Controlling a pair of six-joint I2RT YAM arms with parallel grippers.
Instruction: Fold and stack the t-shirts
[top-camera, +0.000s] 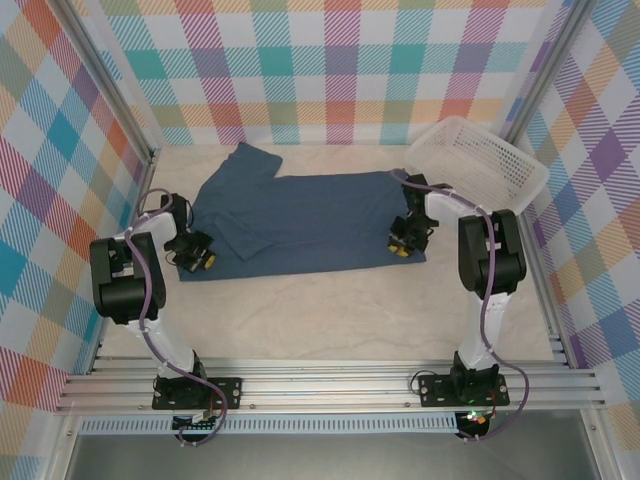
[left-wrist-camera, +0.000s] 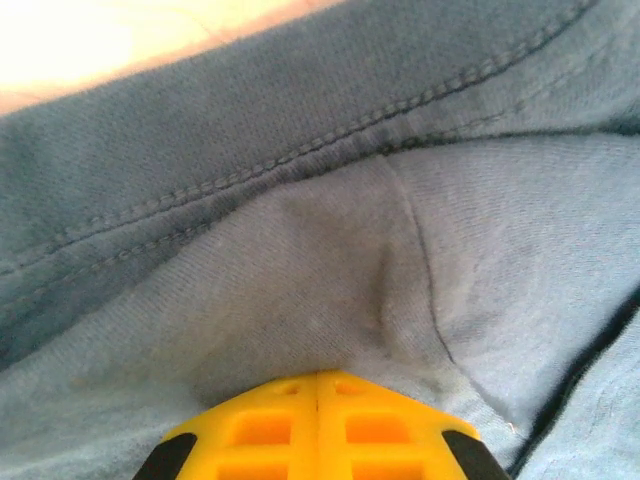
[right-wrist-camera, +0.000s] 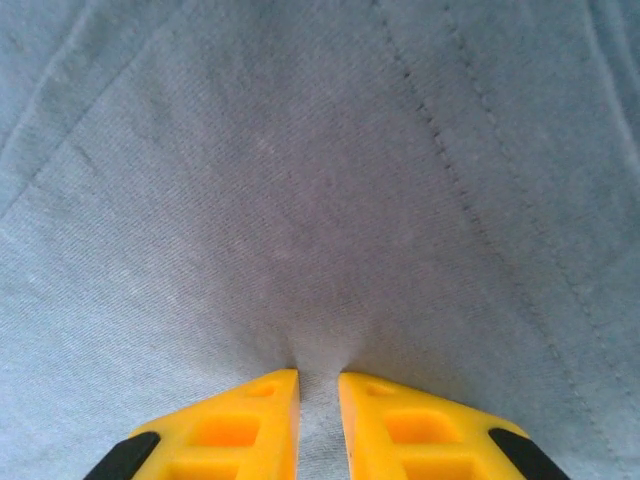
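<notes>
The navy-blue t-shirt (top-camera: 300, 220) lies spread on the table, one sleeve pointing to the back left. My left gripper (top-camera: 192, 255) sits at its near-left corner. In the left wrist view the yellow fingers are pressed together at the gripper (left-wrist-camera: 318, 375), and the t-shirt (left-wrist-camera: 300, 200) creases toward their tips just below a stitched hem. At the shirt's near-right corner is my right gripper (top-camera: 403, 243). In the right wrist view the gripper is part open over the t-shirt (right-wrist-camera: 300, 180).
A white mesh basket (top-camera: 480, 160) stands at the back right, close behind the right arm. Bare beige tabletop (top-camera: 320, 320) stretches between the shirt and the arm bases. Checked walls close in the sides and back.
</notes>
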